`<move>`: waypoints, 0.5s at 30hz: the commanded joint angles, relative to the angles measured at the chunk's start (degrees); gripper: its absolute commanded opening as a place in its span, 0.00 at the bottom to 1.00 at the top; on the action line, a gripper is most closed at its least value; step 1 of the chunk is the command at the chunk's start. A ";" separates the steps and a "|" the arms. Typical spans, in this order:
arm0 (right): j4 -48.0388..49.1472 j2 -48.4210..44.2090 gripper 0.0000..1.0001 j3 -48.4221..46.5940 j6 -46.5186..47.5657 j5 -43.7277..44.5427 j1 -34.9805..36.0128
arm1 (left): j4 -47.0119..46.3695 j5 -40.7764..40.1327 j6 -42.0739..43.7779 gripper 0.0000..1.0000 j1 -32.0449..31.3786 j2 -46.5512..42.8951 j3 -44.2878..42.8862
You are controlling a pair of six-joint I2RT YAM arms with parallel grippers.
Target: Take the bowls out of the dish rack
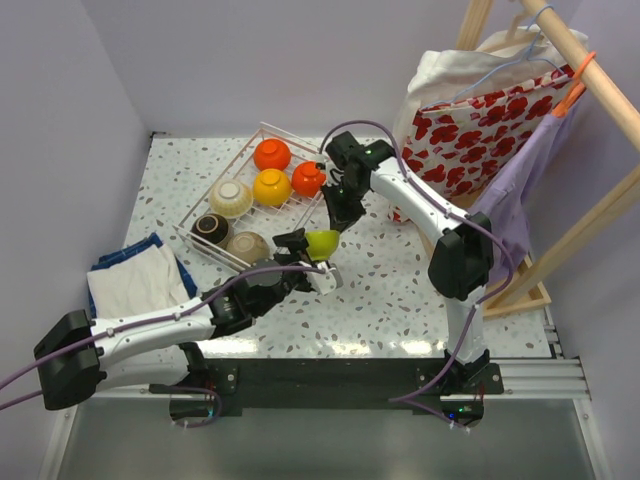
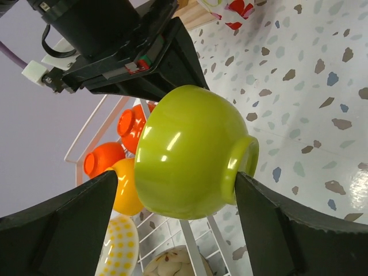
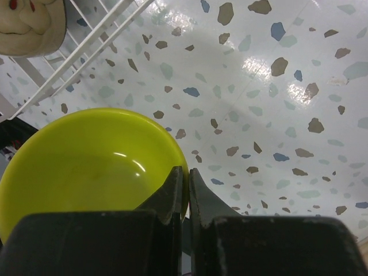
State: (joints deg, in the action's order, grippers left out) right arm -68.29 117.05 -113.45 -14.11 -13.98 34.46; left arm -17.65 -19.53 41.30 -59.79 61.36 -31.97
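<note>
A lime green bowl point(image 1: 322, 243) hangs tilted above the table, just right of the white wire dish rack point(image 1: 200, 215). My right gripper point(image 1: 335, 225) is shut on its rim; the right wrist view shows both fingers pinching the rim point(image 3: 186, 172) of the bowl point(image 3: 86, 161). My left gripper point(image 2: 175, 175) is open and straddles the bowl point(image 2: 190, 155), one finger point(image 2: 253, 201) against its foot ring and the other a little off its side. In the rack lie two orange-red bowls point(image 1: 271, 154) point(image 1: 307, 179), a yellow-orange bowl point(image 1: 272, 186), a cream bowl point(image 1: 230, 197), a dark brown bowl point(image 1: 211, 228) and a tan bowl point(image 1: 247, 247).
A folded white and blue cloth point(image 1: 135, 280) lies at the left by the left arm. A wooden clothes rack point(image 1: 580, 210) with hung garments and a red-flowered bag point(image 1: 470, 130) stands at the right. Walls close the back and left sides.
</note>
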 commanded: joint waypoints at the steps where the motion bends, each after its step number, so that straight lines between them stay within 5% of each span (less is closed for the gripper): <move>1: 2.55 -3.41 0.00 2.88 -0.30 1.85 -1.15 | -2.84 1.24 -5.43 0.89 0.02 -2.74 -0.46; 15: 14.76 -7.81 0.00 13.33 -2.15 3.60 -4.84 | 1.48 10.92 -19.49 1.00 -0.06 -5.02 -0.64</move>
State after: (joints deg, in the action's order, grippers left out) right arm -60.03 115.09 -102.28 -15.22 -11.40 30.13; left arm -14.70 -11.33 27.94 -59.77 58.11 -31.97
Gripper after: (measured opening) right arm 0.021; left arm 0.993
